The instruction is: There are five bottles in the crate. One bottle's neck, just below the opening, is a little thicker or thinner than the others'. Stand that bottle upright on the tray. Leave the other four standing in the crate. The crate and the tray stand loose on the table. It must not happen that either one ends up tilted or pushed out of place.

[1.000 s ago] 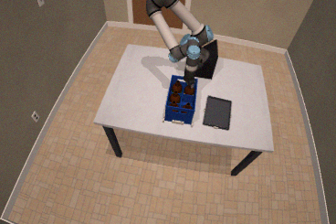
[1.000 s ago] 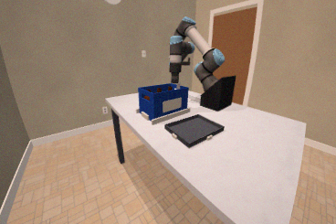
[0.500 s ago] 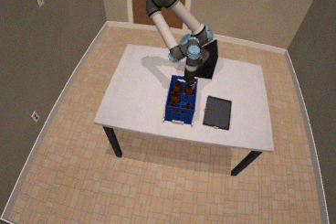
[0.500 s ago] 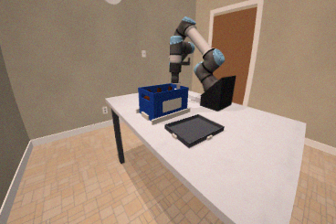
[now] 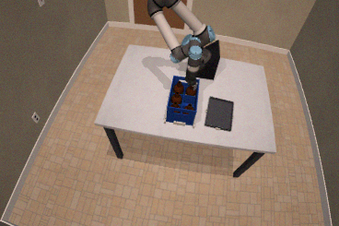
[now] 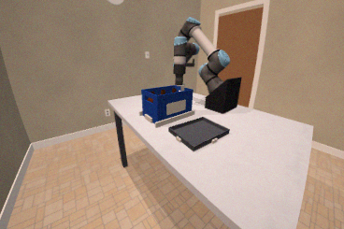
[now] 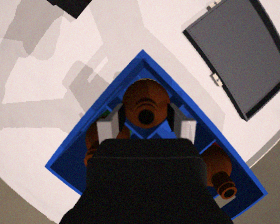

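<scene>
Reaching arm: our pale-and-dark jointed arm with light-blue caps (image 5: 185, 15) (image 6: 204, 41) bends over the blue rectangular crate (image 5: 181, 117) (image 6: 154, 107) (image 7: 93, 111).
Gripper: our dark two-finger gripper (image 5: 193, 86) (image 6: 179, 86) (image 7: 146, 112) points down, its fingers wide open — we hold nothing.
Bottle at the fingers: one brown, round-shouldered bottle (image 5: 191, 91) (image 7: 146, 102) stands upright in a corner compartment on the arm's side, its neck between the spread fingers; we cannot tell whether they touch it.
Crate: five brown bottles stand inside, that one included; we cannot tell from the necks which differs. The crate sits level on the white table (image 5: 134, 82) (image 6: 266, 158) (image 7: 21, 150).
Tray: dark-grey, square-cornered and shallow, the tray (image 5: 219, 113) (image 6: 199, 133) (image 7: 236, 55) lies flat beside the crate — apart from it.
</scene>
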